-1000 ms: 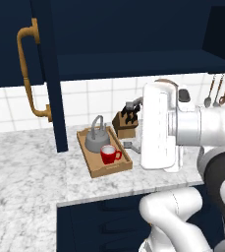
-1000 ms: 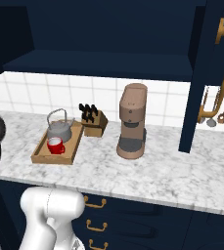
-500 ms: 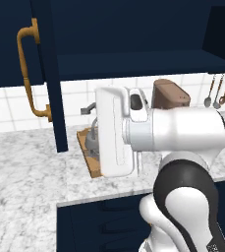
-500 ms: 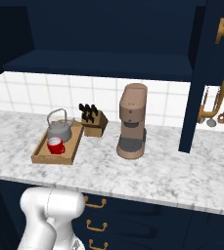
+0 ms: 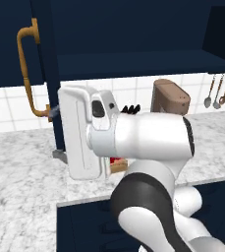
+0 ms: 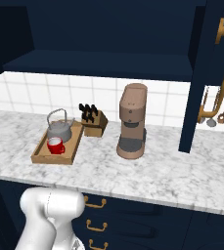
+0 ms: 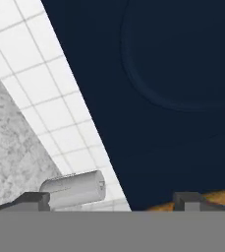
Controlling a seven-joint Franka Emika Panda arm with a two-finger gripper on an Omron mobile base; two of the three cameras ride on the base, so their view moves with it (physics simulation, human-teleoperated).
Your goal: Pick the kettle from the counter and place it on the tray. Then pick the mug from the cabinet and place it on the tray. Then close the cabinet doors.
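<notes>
The white-grey veined marble counter (image 6: 147, 171) looks polished. The rectangular light-brown tray (image 6: 40, 155) and small knife block (image 6: 98, 128) are matt wood. The squat grey kettle (image 6: 58, 130) is dull metal; the small red mug (image 6: 55, 145) glossy. The dark navy cabinet doors (image 7: 182, 98) are smooth and matt, with curved brass handles (image 5: 26, 69).

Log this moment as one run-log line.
stage: closing cabinet doors | kettle and mug: on tray | gripper: open, at left door

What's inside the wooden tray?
In the tray sit the grey kettle and, in front of it, the little red mug. The tray floor beneath them is covered.
</notes>
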